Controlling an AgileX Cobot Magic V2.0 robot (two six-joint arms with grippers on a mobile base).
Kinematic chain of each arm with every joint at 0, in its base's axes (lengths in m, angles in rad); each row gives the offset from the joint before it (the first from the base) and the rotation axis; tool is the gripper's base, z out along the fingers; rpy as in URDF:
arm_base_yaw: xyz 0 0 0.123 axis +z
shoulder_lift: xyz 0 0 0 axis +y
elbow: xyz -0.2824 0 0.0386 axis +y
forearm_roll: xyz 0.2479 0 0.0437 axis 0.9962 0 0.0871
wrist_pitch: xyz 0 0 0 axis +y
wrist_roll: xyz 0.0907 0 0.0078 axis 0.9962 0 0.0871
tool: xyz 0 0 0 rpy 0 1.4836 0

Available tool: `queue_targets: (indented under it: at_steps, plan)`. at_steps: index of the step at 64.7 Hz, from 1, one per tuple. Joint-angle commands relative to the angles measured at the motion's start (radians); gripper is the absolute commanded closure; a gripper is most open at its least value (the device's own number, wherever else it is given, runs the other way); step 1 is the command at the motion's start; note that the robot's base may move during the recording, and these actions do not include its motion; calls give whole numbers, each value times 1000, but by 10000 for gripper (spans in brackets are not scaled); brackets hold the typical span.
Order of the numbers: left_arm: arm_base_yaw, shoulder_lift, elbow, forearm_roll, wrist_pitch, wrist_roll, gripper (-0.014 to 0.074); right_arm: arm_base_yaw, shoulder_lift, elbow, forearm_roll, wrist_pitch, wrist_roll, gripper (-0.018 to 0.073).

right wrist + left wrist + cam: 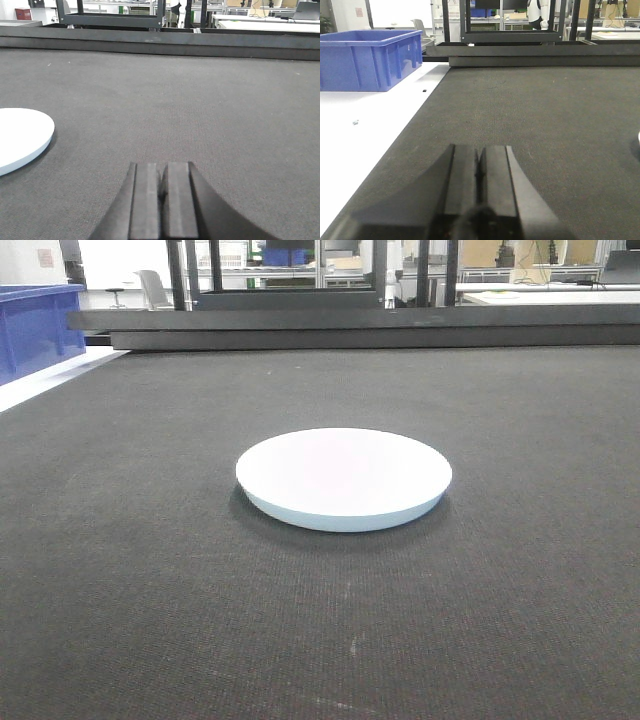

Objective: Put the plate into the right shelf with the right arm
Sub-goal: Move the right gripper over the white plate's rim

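1. The plate [343, 478] lies flat and right way up on the dark mat of the table [140, 600], with nothing touching it.
2. The right hand [162, 202] sits low to the right of the plate and apart from it. Its two fingers are pressed together with only a seam between them, and they hold nothing (the plate's rim shows at the left edge of the right wrist view).
3. The left hand [479, 192] is on the plate's other side, likewise closed up and empty.
4. A blue bin [35, 325] stands well to the left of the plate and beyond it.
5. By my judgement this is the very start of the task: the plate is not yet grasped and the reach is not yet made.
6. The next move calls for the right hand to spread its fingers and come in leftward and low at the plate's near rim. One finger would slip under the sloping edge and one go on top (a shallow plate may slide on the mat rather than lift).
7. I cannot pick out the right shelf in any view. Beyond the plate there are dark frames [300, 325], white tables and other lab gear.
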Motion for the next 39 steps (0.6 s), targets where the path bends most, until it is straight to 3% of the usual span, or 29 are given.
queue_targets:
  at_steps: [1, 39]
  plan:
    - [3, -11, 8, -2, -89, -2, 643, -2, -13, -7, -7, -86, -9, 505]
    - [3, -11, 8, -2, -89, -2, 643, -2, -13, -8, -8, -106, -9, 505]
